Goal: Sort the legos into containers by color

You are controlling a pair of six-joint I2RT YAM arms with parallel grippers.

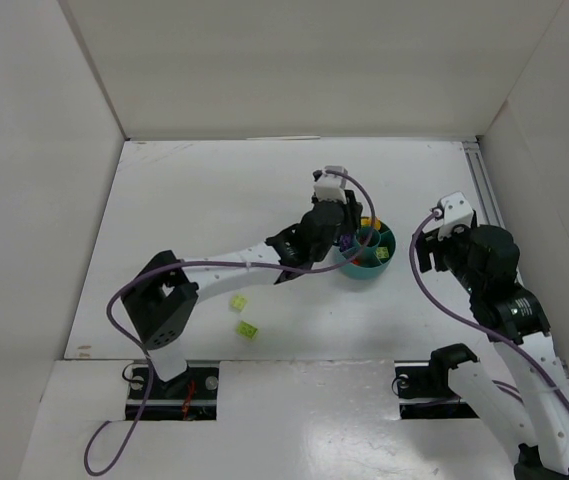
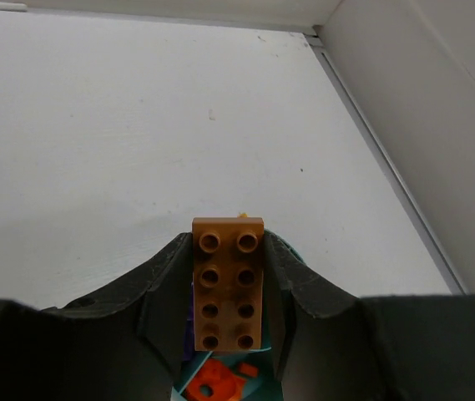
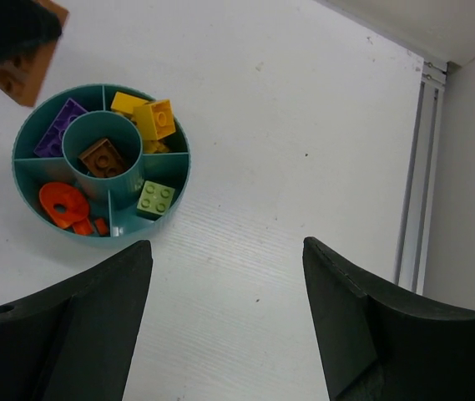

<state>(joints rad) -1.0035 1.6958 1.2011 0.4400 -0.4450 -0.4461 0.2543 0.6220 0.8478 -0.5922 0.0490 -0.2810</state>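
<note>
Pinching one brown brick (image 2: 227, 284), the left claw (image 2: 228, 246) is held above the bowl (image 3: 37, 159); the right claw (image 3: 224, 246) is spread; two lime bricks (image 1: 237, 302) (image 1: 248, 328) lie outside.

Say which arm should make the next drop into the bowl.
Left. The left gripper clamps a brown brick above the bowl's edge, whose centre cup holds a matching brick. The right gripper is open, empty, off to the side.

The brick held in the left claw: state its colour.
Brown. The brick shows best in the left wrist view, gripped by the left claw.
</note>
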